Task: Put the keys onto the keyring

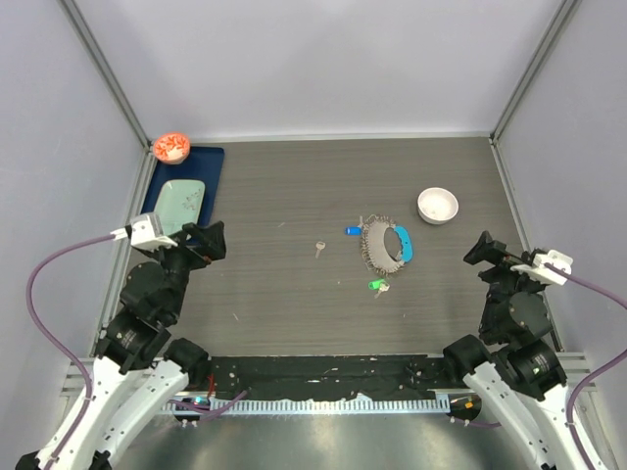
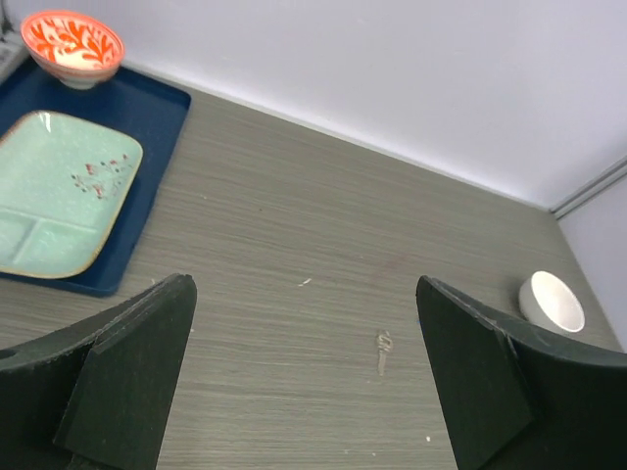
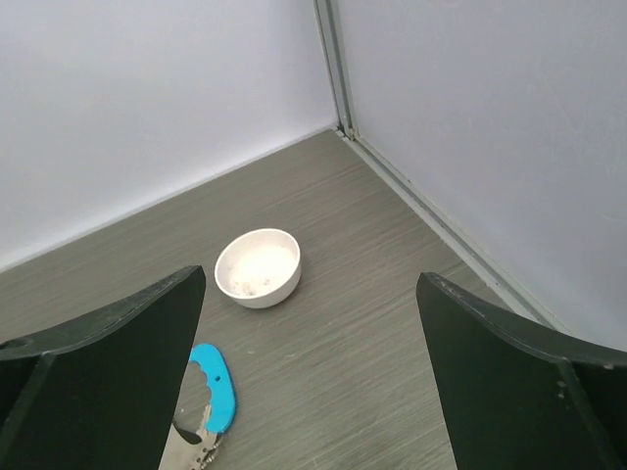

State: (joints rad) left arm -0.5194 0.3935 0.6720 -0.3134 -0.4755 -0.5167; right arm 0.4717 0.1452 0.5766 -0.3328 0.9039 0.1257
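The keyring (image 1: 384,245), a loop of silvery chain with a light-blue strap and a small dark-blue tag (image 1: 352,231), lies at mid-table. Part of it shows in the right wrist view (image 3: 208,401). The silver key (image 1: 319,249) lies to its left and shows in the left wrist view (image 2: 383,350). The green-headed key (image 1: 376,286) lies just in front of the ring. My left gripper (image 1: 208,241) is open and empty at the left. My right gripper (image 1: 480,249) is open and empty at the right. Both are well apart from the keys and the ring.
A white bowl (image 1: 437,206) stands right of the keyring and shows in the right wrist view (image 3: 258,267). A blue tray (image 1: 211,166) at the back left holds a pale green plate (image 1: 179,204). An orange patterned bowl (image 1: 170,148) stands at its far corner. Walls enclose the table.
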